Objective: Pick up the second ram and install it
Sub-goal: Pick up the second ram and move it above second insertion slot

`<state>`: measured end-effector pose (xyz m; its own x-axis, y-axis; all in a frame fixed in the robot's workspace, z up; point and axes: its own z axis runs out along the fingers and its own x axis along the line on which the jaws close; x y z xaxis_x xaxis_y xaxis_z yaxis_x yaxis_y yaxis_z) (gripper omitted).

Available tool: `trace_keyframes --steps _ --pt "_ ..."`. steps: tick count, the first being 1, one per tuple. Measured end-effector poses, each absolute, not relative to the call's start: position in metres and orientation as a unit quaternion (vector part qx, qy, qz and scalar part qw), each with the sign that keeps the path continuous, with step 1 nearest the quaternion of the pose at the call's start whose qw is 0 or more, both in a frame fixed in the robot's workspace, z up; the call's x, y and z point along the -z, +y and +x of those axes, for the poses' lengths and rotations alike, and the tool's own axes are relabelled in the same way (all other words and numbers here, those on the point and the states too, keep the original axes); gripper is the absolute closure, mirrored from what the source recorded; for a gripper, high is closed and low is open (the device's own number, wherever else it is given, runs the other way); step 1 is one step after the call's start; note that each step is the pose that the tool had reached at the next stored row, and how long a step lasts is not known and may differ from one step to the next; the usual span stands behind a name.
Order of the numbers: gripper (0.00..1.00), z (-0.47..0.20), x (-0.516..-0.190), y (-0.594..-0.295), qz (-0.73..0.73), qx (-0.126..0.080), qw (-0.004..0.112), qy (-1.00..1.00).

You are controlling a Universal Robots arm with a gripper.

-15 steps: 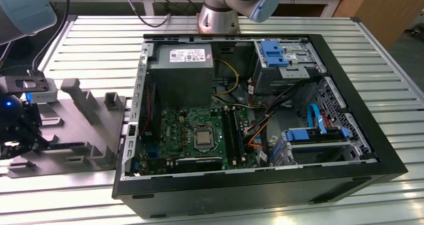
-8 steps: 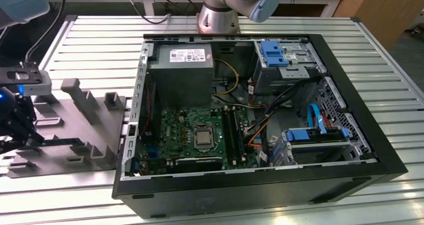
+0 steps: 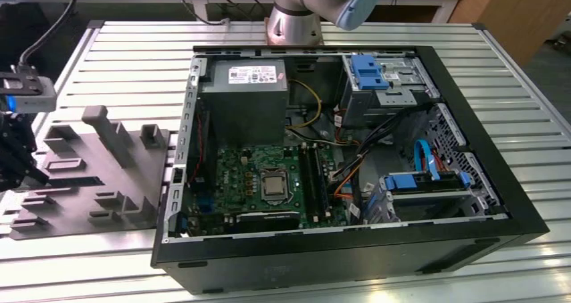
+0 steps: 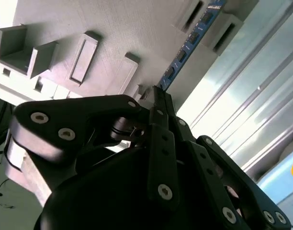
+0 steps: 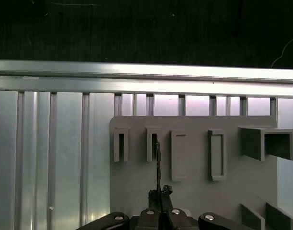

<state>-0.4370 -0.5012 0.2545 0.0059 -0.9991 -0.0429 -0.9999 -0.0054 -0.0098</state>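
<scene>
Gripper (image 4: 158, 92) is closed tight, pinching one end of the second ram (image 4: 187, 45). The blue stick runs straight out from the fingertips and shows edge-on in the first wrist view (image 5: 157, 165). The stick's far end lies at a slotted block (image 5: 151, 143) of the grey fixture plate (image 5: 194, 189); cannot tell whether it is seated there or clear of it. In the exterior view the plate (image 3: 89, 206) lies on the slatted table (image 3: 499, 69), to the exterior view's left of the open computer case (image 3: 357, 253), apart from the motherboard (image 3: 237, 176).
</scene>
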Motion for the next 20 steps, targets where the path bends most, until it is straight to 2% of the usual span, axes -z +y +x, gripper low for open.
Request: trace_keyframes --steps 20 --pt "0.88 -0.437 -0.34 -0.501 -0.709 -0.012 0.019 0.705"
